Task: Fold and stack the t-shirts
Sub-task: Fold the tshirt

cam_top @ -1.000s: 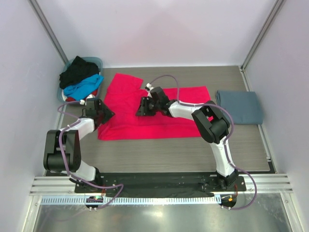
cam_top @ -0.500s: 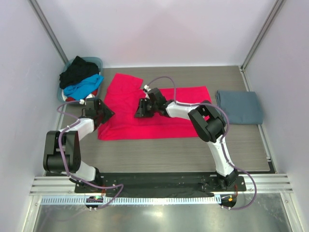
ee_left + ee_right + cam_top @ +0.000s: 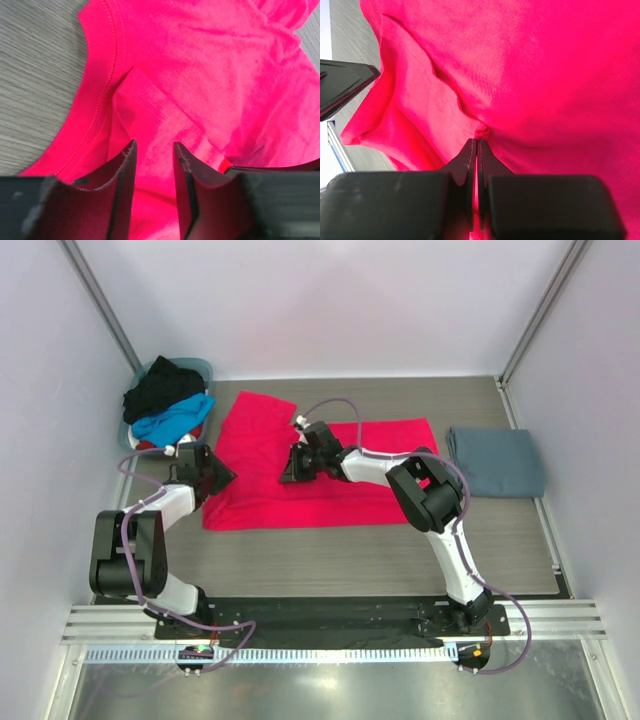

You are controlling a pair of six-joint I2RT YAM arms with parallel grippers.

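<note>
Right wrist view shows the right gripper [image 3: 475,143] shut on a fold of the red shirt [image 3: 545,75]; the left gripper [image 3: 155,147], jaws apart over the cloth, should close before both lift evenly

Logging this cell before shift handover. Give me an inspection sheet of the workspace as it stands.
Surface: grey wood-grain table.
Job's things: red-pink t-shirt spread out; grey-blue t-shirt folded at right; black t-shirt and blue t-shirt piled in basket.
Clutter: nothing seen.
Hands: right hand shut on red-pink t-shirt; left hand open over its left edge.
Cables: purple cables along both arms.
Surroundings: white walls.
</note>
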